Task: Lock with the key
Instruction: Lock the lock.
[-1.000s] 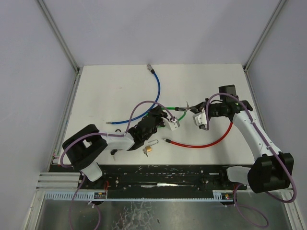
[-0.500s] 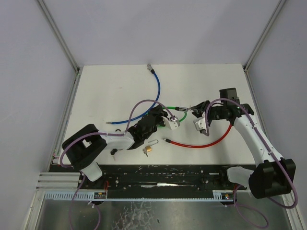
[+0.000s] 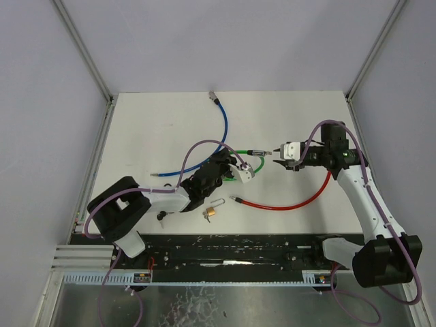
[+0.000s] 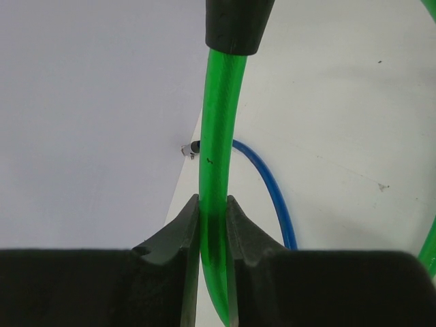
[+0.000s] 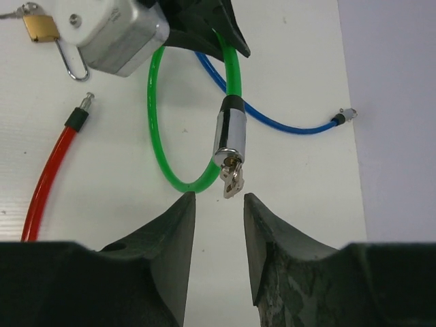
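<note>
DESK: What sits mid-table?

PHOTOG: A green cable lock [image 5: 155, 116], looped near the middle of the white table [image 3: 157, 129]. Its chrome cylinder [image 5: 230, 133] points toward the right edge, and the key [image 5: 233, 180] is seated in the end of it.

DESK: And the two arms?

PHOTOG: The left gripper [image 4: 212, 211] is pinched hard on the green cable lock, both jaws pressed flat against the plastic sheath. The right gripper [image 5: 218, 203] faces the key with its jaws spread. The key hangs just beyond the tips and touches neither.

DESK: Anything else in frame?

PHOTOG: A blue cable [image 3: 223, 129] runs from the far edge down toward the left arm. A red cable [image 3: 286, 206] curves below the right gripper, nearer the front edge. A small brass padlock [image 3: 212, 213] lies close to the front edge, just beside the left arm and apart from the green loop.
</note>
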Available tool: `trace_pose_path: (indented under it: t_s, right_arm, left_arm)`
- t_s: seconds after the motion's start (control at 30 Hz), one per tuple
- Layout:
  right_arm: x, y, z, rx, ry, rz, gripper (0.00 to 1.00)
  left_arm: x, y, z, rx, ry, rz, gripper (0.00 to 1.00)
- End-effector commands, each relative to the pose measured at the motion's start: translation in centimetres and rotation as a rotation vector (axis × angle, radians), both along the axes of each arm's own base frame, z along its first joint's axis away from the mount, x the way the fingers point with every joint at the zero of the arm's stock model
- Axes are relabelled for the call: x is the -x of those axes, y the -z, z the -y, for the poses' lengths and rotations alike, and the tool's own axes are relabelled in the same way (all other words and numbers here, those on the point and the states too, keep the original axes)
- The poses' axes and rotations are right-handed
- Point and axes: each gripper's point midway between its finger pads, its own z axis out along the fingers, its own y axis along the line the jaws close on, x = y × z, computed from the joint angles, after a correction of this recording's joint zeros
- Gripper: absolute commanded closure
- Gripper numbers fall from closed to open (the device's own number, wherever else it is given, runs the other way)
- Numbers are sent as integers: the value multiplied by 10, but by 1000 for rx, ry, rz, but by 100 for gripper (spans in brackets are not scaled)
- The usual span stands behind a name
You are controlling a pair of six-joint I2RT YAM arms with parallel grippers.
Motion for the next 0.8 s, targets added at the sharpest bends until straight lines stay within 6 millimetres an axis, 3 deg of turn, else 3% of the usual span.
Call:
trace_pose_path:
  t_s: [0.0, 0.17, 0.3, 0.43, 0.57, 0.77]
  right_arm:
    - [-12, -8, -10, -120, 47, -102, 58]
    - [-19, -3, -14, -137, 48, -141, 58]
    - [-19, 5, -21, -122, 29, -162, 65]
    - [-20, 5, -24, -113, 23, -161, 79]
    - [-24, 7, -22, -63, 20, -107, 100]
    - [-27, -11, -22, -18, -25, 59, 100]
  left_arm:
    - [10, 44, -9, -108, 12, -125, 100]
    - [9, 46, -8, -111, 14, -129, 100]
    - [10, 45, -8, -108, 15, -129, 100]
    - [10, 44, -8, -107, 16, -129, 100]
    - [10, 44, -7, -105, 18, -131, 100]
    - [12, 46, -3, -105, 41, -149, 100]
